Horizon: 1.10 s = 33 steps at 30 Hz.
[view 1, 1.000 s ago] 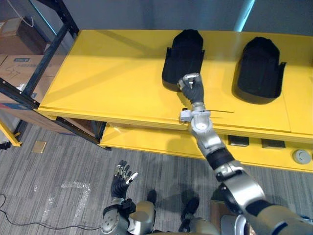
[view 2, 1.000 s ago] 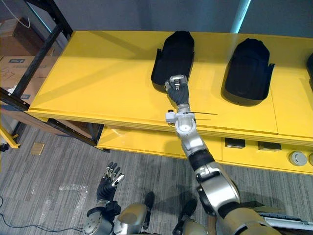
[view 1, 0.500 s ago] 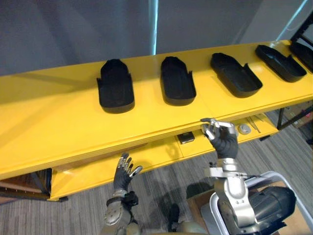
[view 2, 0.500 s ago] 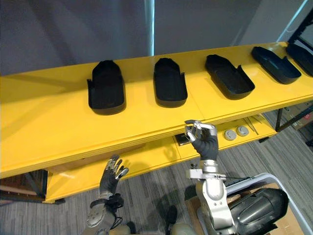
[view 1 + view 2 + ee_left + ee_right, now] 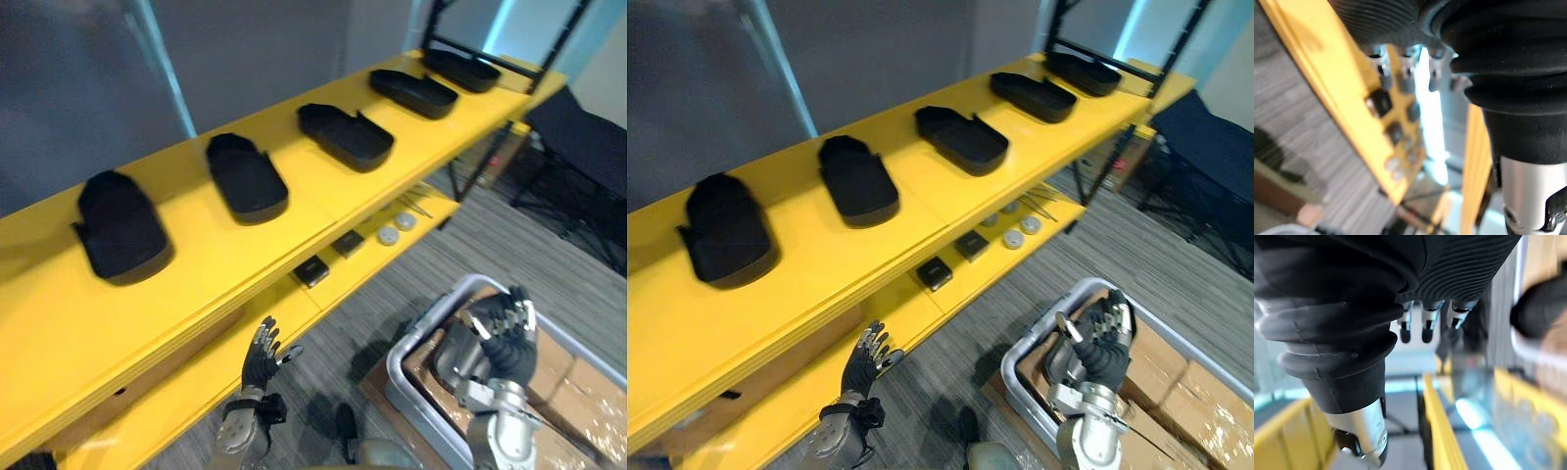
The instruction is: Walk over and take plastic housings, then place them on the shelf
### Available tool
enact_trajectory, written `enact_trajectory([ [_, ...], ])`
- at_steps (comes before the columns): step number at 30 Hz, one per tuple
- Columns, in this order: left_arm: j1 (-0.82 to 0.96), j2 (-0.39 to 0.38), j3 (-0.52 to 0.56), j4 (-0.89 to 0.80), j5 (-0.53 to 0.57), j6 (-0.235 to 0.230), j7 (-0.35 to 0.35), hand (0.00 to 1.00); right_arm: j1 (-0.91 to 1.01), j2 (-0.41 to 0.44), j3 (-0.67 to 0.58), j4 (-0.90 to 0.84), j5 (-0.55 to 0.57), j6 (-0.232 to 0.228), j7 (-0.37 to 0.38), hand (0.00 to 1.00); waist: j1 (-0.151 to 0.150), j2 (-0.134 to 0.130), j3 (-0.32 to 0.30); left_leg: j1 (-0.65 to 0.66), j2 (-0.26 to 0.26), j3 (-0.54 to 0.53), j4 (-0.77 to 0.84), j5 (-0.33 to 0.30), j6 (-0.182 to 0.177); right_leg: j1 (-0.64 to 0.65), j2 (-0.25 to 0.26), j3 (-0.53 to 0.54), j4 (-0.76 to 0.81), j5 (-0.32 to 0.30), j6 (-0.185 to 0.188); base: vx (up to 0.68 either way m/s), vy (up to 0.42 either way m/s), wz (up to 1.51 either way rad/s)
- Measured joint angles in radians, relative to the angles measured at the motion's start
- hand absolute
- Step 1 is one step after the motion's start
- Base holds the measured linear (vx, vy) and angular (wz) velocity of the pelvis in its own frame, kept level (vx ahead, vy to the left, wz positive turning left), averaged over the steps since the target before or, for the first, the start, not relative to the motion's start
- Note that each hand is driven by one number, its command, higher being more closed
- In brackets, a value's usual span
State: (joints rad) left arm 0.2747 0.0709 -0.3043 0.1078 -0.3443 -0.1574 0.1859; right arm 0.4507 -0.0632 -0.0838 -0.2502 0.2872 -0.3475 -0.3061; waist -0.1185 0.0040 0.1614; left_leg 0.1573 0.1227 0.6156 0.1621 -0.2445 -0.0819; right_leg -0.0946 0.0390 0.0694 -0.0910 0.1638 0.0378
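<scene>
Several black plastic housings lie in a row on the yellow shelf top (image 5: 196, 264), among them one at the left (image 5: 120, 230), one in the middle (image 5: 247, 176) and one further right (image 5: 345, 135). My right hand (image 5: 505, 338) hangs low at the right above a grey bin (image 5: 1038, 338), its fingers (image 5: 1422, 328) straight and holding nothing. A dark housing lies inside the bin, partly hidden by that hand. My left hand (image 5: 263, 354) is open and empty in front of the lower shelf, its fingers (image 5: 1405, 78) spread.
The lower yellow shelf (image 5: 196, 382) carries two small black boxes (image 5: 312, 271) and round discs (image 5: 397, 227). Cardboard boxes (image 5: 578, 392) sit under the bin. Black shelf posts (image 5: 509, 108) stand at the far right end, with a dark object (image 5: 578, 137) beyond.
The view has swung to the right along the shelf. My right hand has left the housing on the shelf, come down over the grey bin, and its fingers have uncurled. The left hand stays open.
</scene>
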Motion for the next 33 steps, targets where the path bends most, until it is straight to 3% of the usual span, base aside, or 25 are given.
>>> enact_trajectory([
  [2, 0.000, -0.001, -0.003, -0.024, 0.000, 0.005, 0.009, 0.00, -0.002, -0.001, -0.002, 0.001, 0.016, -0.009, 0.011, 0.00, -0.005, 0.014, 0.002, -0.003, 0.007, 0.000, 0.015, -0.011, -0.001, -0.007, 0.012, 0.016, 0.000, 0.000, -0.001, -0.04, -0.043, -0.31],
  [4, 0.000, -0.002, -0.002, -0.038, 0.000, 0.005, 0.017, 0.00, -0.014, -0.003, 0.005, 0.024, 0.018, -0.022, 0.044, 0.00, -0.003, 0.018, 0.004, -0.034, 0.012, -0.053, 0.087, -0.022, 0.022, -0.012, 0.014, 0.028, 0.000, 0.008, -0.016, -0.02, -0.042, -0.36],
  [5, 0.003, -0.005, 0.003, -0.058, -0.001, 0.005, 0.033, 0.00, -0.035, -0.018, 0.017, 0.049, 0.017, -0.030, 0.063, 0.00, 0.001, 0.023, 0.005, -0.074, 0.016, -0.162, 0.168, -0.039, 0.063, -0.009, 0.020, 0.050, 0.001, 0.010, -0.021, 0.01, -0.041, -0.56],
  [8, 0.040, -0.016, 0.031, -0.101, -0.010, 0.005, 0.067, 0.00, -0.123, -0.075, 0.030, 0.094, 0.013, -0.042, 0.089, 0.00, 0.053, 0.052, 0.006, -0.142, -0.006, -0.411, 0.310, -0.085, 0.112, -0.012, 0.040, 0.135, 0.009, 0.011, -0.033, 0.01, 0.044, -0.82],
  [9, 0.041, -0.019, 0.035, -0.104, -0.011, 0.005, 0.070, 0.00, -0.145, -0.089, 0.030, 0.101, 0.013, -0.042, 0.089, 0.00, 0.058, 0.062, 0.005, -0.142, -0.013, -0.451, 0.308, -0.091, 0.120, -0.015, 0.044, 0.140, 0.009, 0.014, -0.037, -0.02, 0.123, -0.86],
  [10, 0.042, -0.037, 0.055, -0.109, -0.011, 0.003, 0.068, 0.00, -0.206, -0.122, 0.031, 0.115, 0.013, -0.040, 0.087, 0.00, 0.071, 0.087, -0.009, -0.141, -0.033, -0.513, 0.273, -0.103, 0.108, -0.042, 0.050, 0.136, 0.007, 0.017, -0.040, -0.04, 0.101, -0.48],
  [11, 0.037, -0.041, 0.059, -0.109, -0.011, 0.002, 0.069, 0.00, -0.222, -0.125, 0.031, 0.116, 0.013, -0.040, 0.087, 0.00, 0.076, 0.088, -0.009, -0.141, -0.039, -0.515, 0.259, -0.103, 0.107, -0.050, 0.045, 0.131, 0.001, 0.018, -0.040, -0.05, 0.099, -0.29],
  [14, 0.005, -0.040, 0.062, -0.110, -0.009, -0.016, 0.065, 0.00, -0.266, -0.125, 0.049, 0.138, 0.005, -0.037, 0.073, 0.00, 0.077, 0.068, 0.006, -0.134, -0.068, -0.524, 0.223, -0.102, 0.104, -0.059, 0.011, 0.112, 0.010, 0.040, -0.011, -0.05, 0.124, 0.22],
  [19, -0.009, -0.042, 0.055, -0.154, 0.000, -0.017, 0.034, 0.00, -0.270, -0.085, 0.067, 0.182, -0.020, -0.002, 0.022, 0.00, 0.085, 0.056, 0.042, -0.074, -0.085, -0.547, 0.236, -0.119, 0.082, -0.067, 0.014, 0.123, 0.139, 0.035, 0.004, -0.05, 0.099, -0.16],
  [21, -0.019, -0.039, 0.058, -0.181, 0.000, -0.015, 0.019, 0.00, -0.213, -0.053, 0.064, 0.182, -0.024, -0.001, 0.019, 0.00, 0.086, 0.037, 0.054, -0.066, -0.106, -0.549, 0.286, -0.167, 0.110, -0.057, 0.017, 0.161, 0.154, 0.051, 0.026, -0.18, 0.130, -0.65],
  [22, -0.026, -0.039, 0.061, -0.181, -0.001, -0.013, 0.014, 0.00, -0.201, -0.043, 0.065, 0.181, -0.018, -0.004, 0.026, 0.00, 0.085, 0.031, 0.059, -0.050, -0.113, -0.545, 0.283, -0.175, 0.114, -0.058, 0.018, 0.161, 0.153, 0.067, 0.046, -0.29, 0.085, -0.90],
  [23, -0.043, -0.036, 0.078, -0.181, -0.001, -0.005, 0.008, 0.00, -0.195, -0.015, 0.068, 0.178, 0.002, -0.008, 0.041, 0.00, 0.087, 0.012, 0.082, -0.035, -0.109, -0.503, 0.267, -0.175, 0.119, -0.055, 0.018, 0.141, 0.113, 0.155, 0.067, -0.38, 0.044, -1.05],
  [24, -0.043, -0.037, 0.097, -0.176, 0.000, 0.003, 0.013, 0.00, -0.187, 0.002, 0.076, 0.179, 0.023, -0.023, 0.063, 0.00, 0.097, 0.014, 0.098, -0.038, -0.101, -0.452, 0.245, -0.168, 0.131, -0.052, 0.008, 0.060, 0.071, 0.228, 0.102, -0.46, 0.050, -1.13],
  [25, -0.041, -0.035, 0.098, -0.171, -0.001, 0.006, 0.020, 0.00, -0.187, -0.001, 0.087, 0.179, 0.028, -0.027, 0.072, 0.00, 0.098, 0.012, 0.099, -0.044, -0.099, -0.428, 0.242, -0.159, 0.138, -0.075, -0.001, 0.004, 0.140, 0.175, 0.056, -0.39, 0.047, -1.04],
  [26, -0.036, -0.028, 0.107, -0.167, -0.012, 0.012, 0.033, 0.00, -0.192, -0.005, 0.106, 0.177, 0.030, -0.037, 0.084, 0.00, 0.102, 0.012, 0.093, -0.070, -0.092, -0.389, 0.233, -0.139, 0.148, -0.125, -0.032, -0.065, 0.301, 0.033, -0.020, -0.32, 0.070, -0.81],
  [27, -0.041, -0.023, 0.117, -0.167, -0.035, 0.019, 0.034, 0.00, -0.199, -0.004, 0.115, 0.178, 0.010, -0.041, 0.084, 0.00, 0.103, 0.017, 0.093, -0.097, -0.077, -0.377, 0.227, -0.118, 0.152, -0.153, -0.067, -0.096, 0.456, -0.073, -0.017, -0.29, 0.073, -0.62],
  [29, -0.039, -0.014, 0.126, -0.167, -0.044, 0.024, 0.035, 0.00, -0.201, -0.002, 0.141, 0.179, -0.015, -0.042, 0.071, 0.00, 0.104, 0.036, 0.095, -0.129, -0.047, -0.381, 0.226, -0.100, 0.154, -0.145, -0.104, -0.098, 0.588, -0.167, -0.024, -0.18, 0.026, -0.22],
  [30, -0.036, -0.007, 0.133, -0.167, -0.044, 0.024, 0.037, 0.00, -0.207, -0.001, 0.168, 0.180, -0.028, -0.042, 0.063, 0.00, 0.108, 0.030, 0.092, -0.153, -0.028, -0.384, 0.226, -0.087, 0.149, -0.122, -0.142, -0.098, 0.645, -0.196, -0.032, -0.17, -0.003, -0.22],
  [31, -0.031, 0.004, 0.142, -0.166, -0.047, 0.025, 0.037, 0.00, -0.214, 0.000, 0.189, 0.181, -0.029, -0.042, 0.056, 0.00, 0.115, 0.036, 0.095, -0.170, -0.016, -0.382, 0.225, -0.082, 0.143, -0.107, -0.173, -0.098, 0.664, -0.199, -0.036, -0.19, -0.047, -0.35],
  [33, -0.008, 0.009, 0.176, -0.165, -0.052, 0.025, 0.026, 0.00, -0.234, 0.001, 0.215, 0.183, -0.051, -0.041, 0.036, 0.00, 0.133, 0.020, 0.085, -0.185, 0.016, -0.358, 0.228, -0.073, 0.129, -0.079, -0.234, -0.100, 0.671, -0.202, -0.044, -0.09, -0.095, -0.50],
])
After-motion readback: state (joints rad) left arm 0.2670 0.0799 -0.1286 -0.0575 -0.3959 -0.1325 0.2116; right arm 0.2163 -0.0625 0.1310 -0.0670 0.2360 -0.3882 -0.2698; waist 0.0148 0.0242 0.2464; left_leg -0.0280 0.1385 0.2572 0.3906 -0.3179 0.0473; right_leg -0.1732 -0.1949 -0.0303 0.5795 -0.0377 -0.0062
